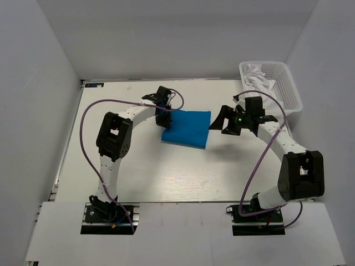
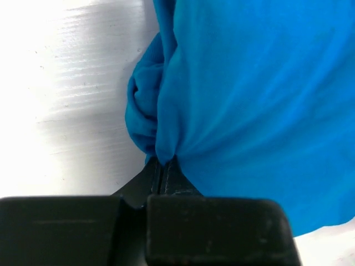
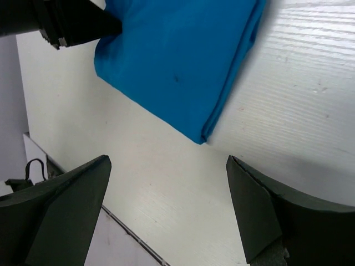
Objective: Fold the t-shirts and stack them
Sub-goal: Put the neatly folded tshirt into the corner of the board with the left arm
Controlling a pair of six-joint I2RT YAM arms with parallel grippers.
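Left wrist view: left hand (image 2: 161, 169) clamps the blue t-shirt (image 2: 249, 111) at its bunched edge; lift gently, layers together. Right hand (image 3: 167, 166), beside it, gapes empty.

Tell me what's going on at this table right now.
The left gripper is shut on a bunched edge of a folded bright blue t-shirt that lies on the white table. The right gripper hovers open just off the shirt's other side, holding nothing. A white lattice basket at the table's far right corner holds some white cloth. No stack of shirts shows on the table yet.
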